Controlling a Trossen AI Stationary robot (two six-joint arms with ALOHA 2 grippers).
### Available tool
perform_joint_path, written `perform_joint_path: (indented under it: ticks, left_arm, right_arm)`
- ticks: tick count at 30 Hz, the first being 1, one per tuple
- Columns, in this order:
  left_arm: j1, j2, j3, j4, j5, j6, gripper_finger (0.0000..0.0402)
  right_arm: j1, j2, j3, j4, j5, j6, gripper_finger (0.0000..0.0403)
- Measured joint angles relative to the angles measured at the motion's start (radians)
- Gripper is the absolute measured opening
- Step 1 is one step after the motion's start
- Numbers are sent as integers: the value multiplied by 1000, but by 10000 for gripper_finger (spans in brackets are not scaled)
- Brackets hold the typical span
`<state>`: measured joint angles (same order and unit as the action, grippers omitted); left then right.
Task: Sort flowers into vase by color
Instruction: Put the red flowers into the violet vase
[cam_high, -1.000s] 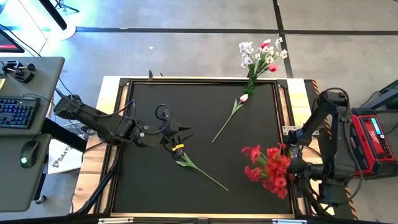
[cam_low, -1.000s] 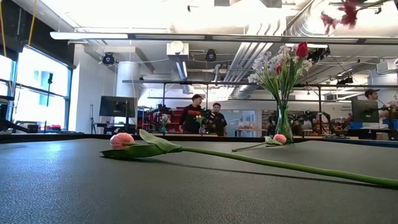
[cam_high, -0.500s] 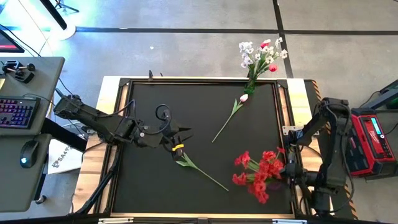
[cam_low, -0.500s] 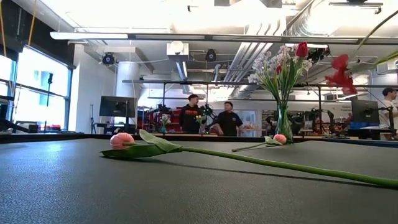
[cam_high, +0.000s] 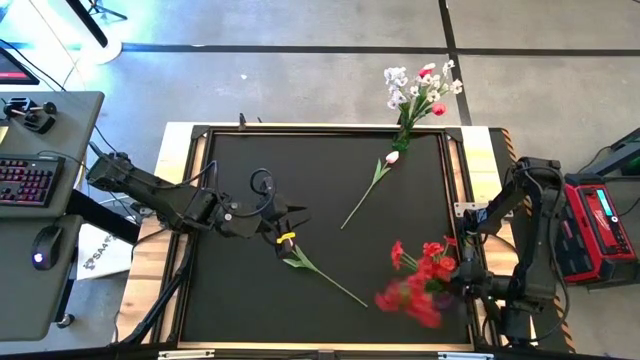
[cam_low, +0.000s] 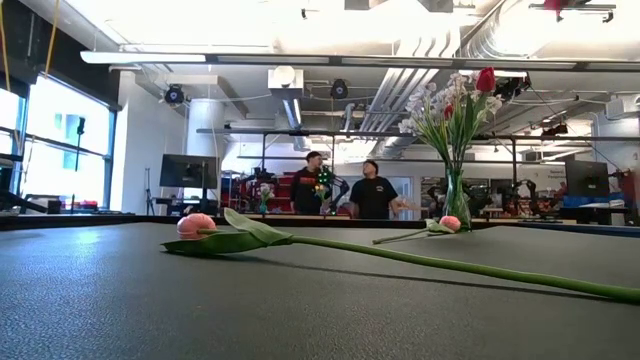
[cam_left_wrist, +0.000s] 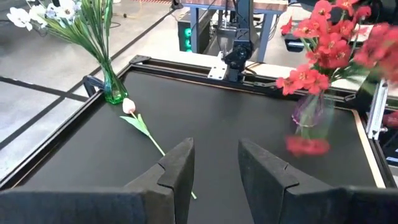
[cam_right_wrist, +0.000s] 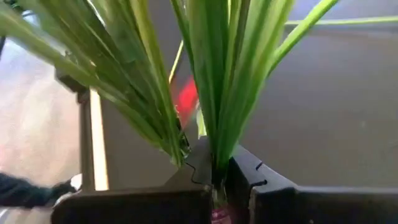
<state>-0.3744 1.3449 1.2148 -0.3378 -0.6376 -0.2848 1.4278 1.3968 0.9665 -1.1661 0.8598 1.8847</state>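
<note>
Red bunch (cam_high: 418, 282) held over the black mat (cam_high: 250, 290)
Its stems are pinched by the right gripper (cam_right_wrist: 214, 177); the left gripper (cam_left_wrist: 214, 168), jaws spread, is held above the near tulip (cam_high: 318, 272); a busy workshop is seen beyond.

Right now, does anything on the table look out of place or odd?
Two pink tulips lie flat on the black mat, one mid-table and one beside the left gripper, outside any vase. The right gripper pinches the red bunch's stems above a purple glass vase.

Right end effector (cam_right_wrist: 214, 180) swung the red bunch (cam_high: 420, 285) lower and leftward.
</note>
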Motion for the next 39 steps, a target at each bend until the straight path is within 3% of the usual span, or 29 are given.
perform_joint_path:
  ticks: [8, 19, 25, 33, 39]
  left_arm:
    - [0, 0, 0, 2, -1, 8, 110]
    - [0, 0, 0, 3, -2, 8, 110]
    - [0, 0, 0, 3, -2, 8, 110]
    - [0, 0, 0, 4, -2, 8, 110]
    - [0, 0, 0, 4, -2, 8, 110]
  right_arm:
    - [17, -89, 0, 2, -67, -33, 3]
    - [15, -80, 0, -26, -70, -60, 7]
    - [15, -86, 0, -23, -102, -60, 40]
    - [15, -172, 1, -18, -249, -115, 108]
    - [15, -264, 1, -17, -342, -160, 119]
